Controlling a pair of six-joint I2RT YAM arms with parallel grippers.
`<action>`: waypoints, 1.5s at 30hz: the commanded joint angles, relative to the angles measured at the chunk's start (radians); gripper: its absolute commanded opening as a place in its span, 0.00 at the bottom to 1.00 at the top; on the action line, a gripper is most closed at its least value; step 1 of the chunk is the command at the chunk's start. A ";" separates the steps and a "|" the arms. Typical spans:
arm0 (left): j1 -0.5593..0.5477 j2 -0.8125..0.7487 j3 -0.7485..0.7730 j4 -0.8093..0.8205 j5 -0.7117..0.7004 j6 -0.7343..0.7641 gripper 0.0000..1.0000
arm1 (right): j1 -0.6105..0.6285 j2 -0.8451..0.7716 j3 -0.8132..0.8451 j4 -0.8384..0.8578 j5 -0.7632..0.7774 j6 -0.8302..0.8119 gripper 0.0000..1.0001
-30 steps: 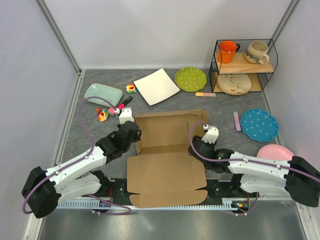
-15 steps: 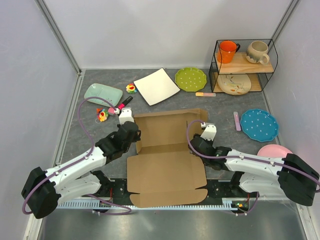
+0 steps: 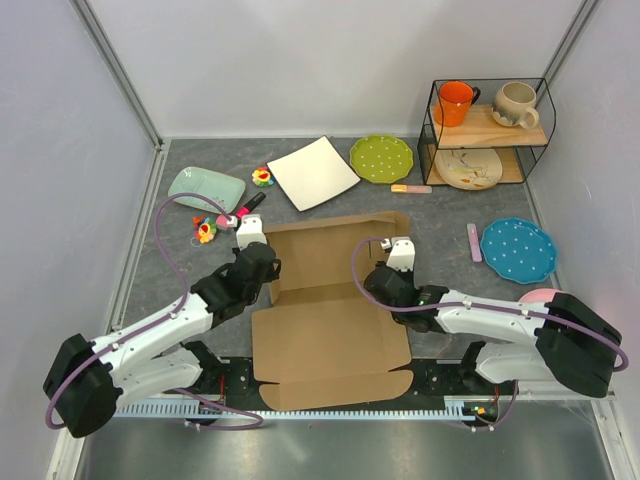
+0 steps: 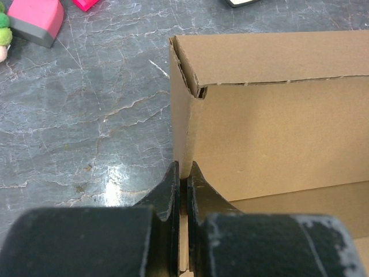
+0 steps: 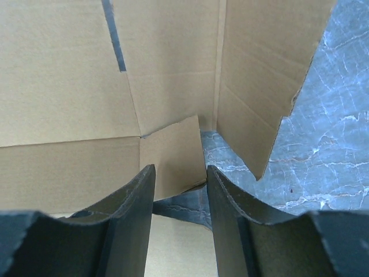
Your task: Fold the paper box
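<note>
The paper box [image 3: 330,330], brown corrugated cardboard, lies opened out on the table between my arms, with its back wall and side flaps partly raised. My left gripper [image 3: 272,277] is shut on the box's upright left side flap [image 4: 277,127], the cardboard edge pinched between its fingers [image 4: 183,173]. My right gripper [image 3: 384,270] is at the box's right inner corner. Its jaws [image 5: 180,173] stand open on either side of a small corner flap [image 5: 173,153] with the right finger touching its edge. The right side flap [image 5: 259,86] rises beside it.
Behind the box lie a white square plate [image 3: 313,172], a green plate [image 3: 381,158] and a mint dish [image 3: 206,187] with small toys [image 3: 205,228]. To the right are a blue plate [image 3: 517,250], a pink plate [image 3: 548,298] and a wire shelf [image 3: 487,120] holding mugs.
My right gripper has moved left, further into the box's right corner, and its jaws have narrowed. The box's near panel has shifted a little. The left gripper holds as before.
</note>
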 commanded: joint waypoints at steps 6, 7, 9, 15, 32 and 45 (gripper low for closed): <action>-0.008 0.029 -0.018 0.042 0.050 0.018 0.02 | 0.038 0.023 0.066 0.167 -0.024 -0.075 0.52; -0.008 0.028 -0.018 0.045 0.050 0.018 0.02 | 0.043 0.031 0.069 0.175 -0.031 -0.084 0.52; -0.009 0.031 -0.021 0.050 0.053 0.014 0.02 | 0.049 0.046 0.080 0.184 -0.033 -0.092 0.51; -0.008 0.026 -0.024 0.049 0.053 0.021 0.02 | 0.054 0.129 0.121 0.149 -0.002 -0.142 0.31; -0.009 0.031 -0.034 0.055 0.050 0.007 0.02 | 0.384 0.406 0.279 -0.061 0.314 -0.267 0.36; -0.008 0.011 -0.040 0.053 0.044 0.002 0.02 | 0.379 -0.070 0.328 -0.142 0.441 -0.337 0.83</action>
